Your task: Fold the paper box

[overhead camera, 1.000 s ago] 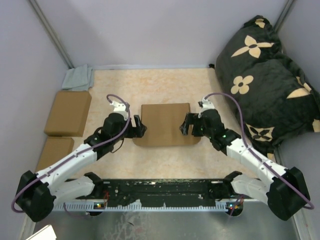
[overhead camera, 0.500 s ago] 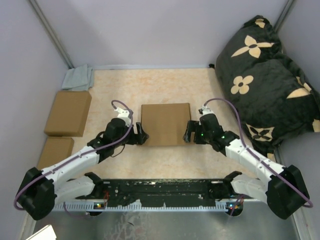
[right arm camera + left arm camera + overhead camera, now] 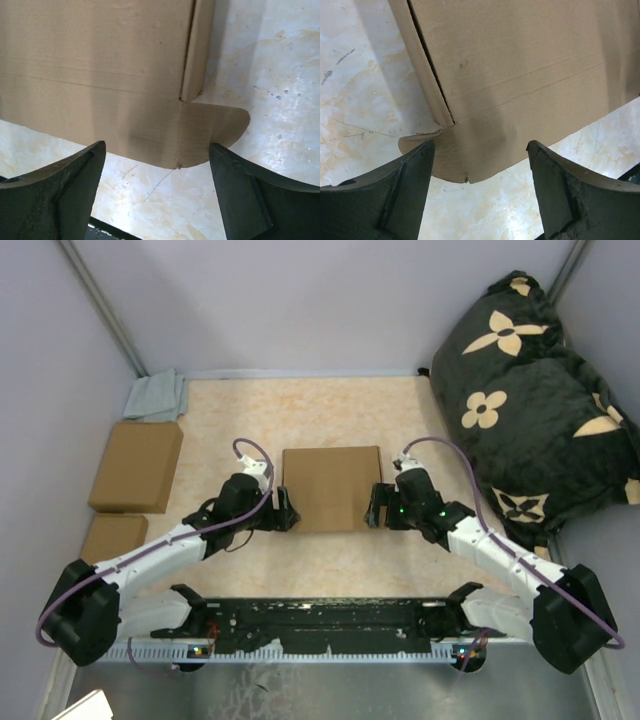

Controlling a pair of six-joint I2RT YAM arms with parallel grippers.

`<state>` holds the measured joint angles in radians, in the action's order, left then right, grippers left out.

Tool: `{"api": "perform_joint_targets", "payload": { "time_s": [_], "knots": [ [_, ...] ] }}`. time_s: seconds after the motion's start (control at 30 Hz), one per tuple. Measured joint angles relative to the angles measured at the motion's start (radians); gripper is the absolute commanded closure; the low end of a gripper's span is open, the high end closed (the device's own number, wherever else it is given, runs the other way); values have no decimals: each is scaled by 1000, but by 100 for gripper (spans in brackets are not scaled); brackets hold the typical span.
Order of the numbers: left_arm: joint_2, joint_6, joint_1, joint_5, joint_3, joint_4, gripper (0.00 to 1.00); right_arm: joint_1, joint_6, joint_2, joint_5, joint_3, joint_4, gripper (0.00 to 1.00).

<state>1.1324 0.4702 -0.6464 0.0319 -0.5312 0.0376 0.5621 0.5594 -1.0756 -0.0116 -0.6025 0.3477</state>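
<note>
On my pale marbled bench (image 3: 330, 410) the paper box (image 3: 330, 488) lies flat in the middle, a rounded tab sticking out at each near corner; my left end effector (image 3: 286, 512) hangs just beside its near left corner, fingers apart and holding nothing; my right end effector (image 3: 374, 508) likewise at the near right corner.

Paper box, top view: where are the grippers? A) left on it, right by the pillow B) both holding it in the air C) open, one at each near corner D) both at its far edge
C: the left gripper and right gripper stand open at the near corners of the paper box.
</note>
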Motion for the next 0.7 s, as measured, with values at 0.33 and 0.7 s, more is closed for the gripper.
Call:
{"api": "perform_joint_targets", "payload": {
  "time_s": [0.33,0.7],
  "knots": [
    [10,-7,-7,31,-14,33,21,82,-2,-46,3,0,-36,19],
    [34,-23,-8,7,-26,68,20,96,-20,-52,-62,-5,-18,15]
  ]
}}
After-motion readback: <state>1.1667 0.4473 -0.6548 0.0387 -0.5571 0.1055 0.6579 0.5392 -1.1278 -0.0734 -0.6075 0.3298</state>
